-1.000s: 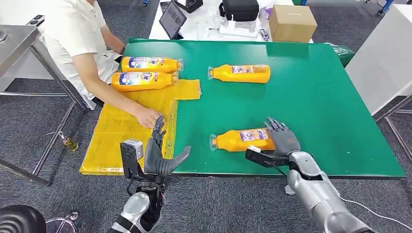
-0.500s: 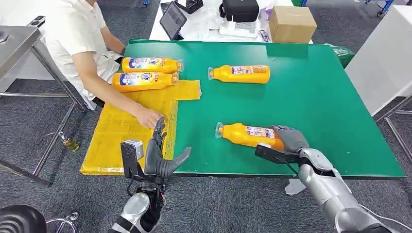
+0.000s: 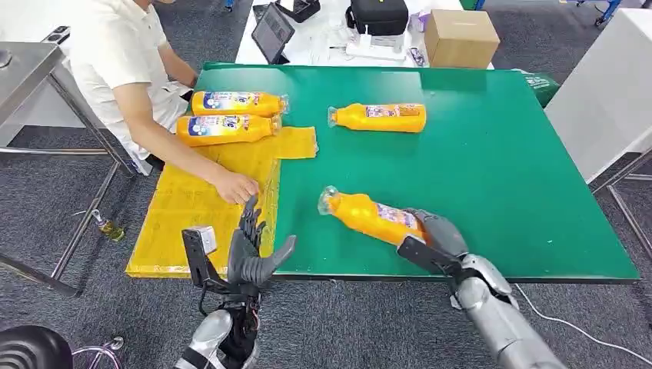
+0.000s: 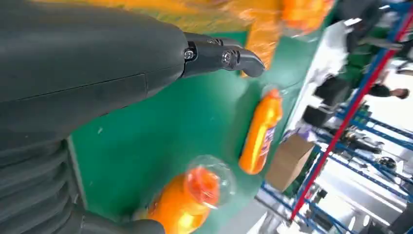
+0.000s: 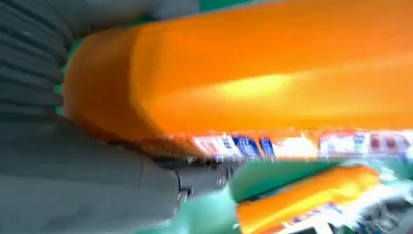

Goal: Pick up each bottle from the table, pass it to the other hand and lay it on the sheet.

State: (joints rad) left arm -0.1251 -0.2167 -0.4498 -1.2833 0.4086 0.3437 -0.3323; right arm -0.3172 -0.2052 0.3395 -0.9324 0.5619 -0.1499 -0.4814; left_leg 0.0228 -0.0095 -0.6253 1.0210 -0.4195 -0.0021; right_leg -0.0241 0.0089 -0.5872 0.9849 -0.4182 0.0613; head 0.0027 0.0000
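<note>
While the held bottle (image 3: 369,216) hangs tilted, its clear-capped neck pointing toward ten o'clock and its base buried in the right hand (image 3: 433,234), it sits over the near part of the green surface (image 3: 492,154), at about six to seven o'clock from the surface's middle. The right hand's fingers (image 3: 440,227) are wrapped round the bottle's lower body, and the right wrist view shows orange plastic and label pressed tight against the palm. That slant likely serves the handover: the neck end is offered leftward, toward the other arm.

At seven o'clock the left hand (image 3: 250,250) stands upright just off the surface's near edge, fingers spread and thumb out, holding nothing; it seems to wait as a receiver, beside the yellow sheet (image 3: 188,204) where the bottle should be laid.

Two bottles (image 3: 231,115) already lie side by side at the sheet's far end, about ten o'clock. Another bottle (image 3: 380,116) lies on bare green at twelve o'clock, well apart from the sheet, so it looks yet to be collected.

A person's hand (image 3: 236,187) rests on the sheet near the left hand, perhaps steadying it.
</note>
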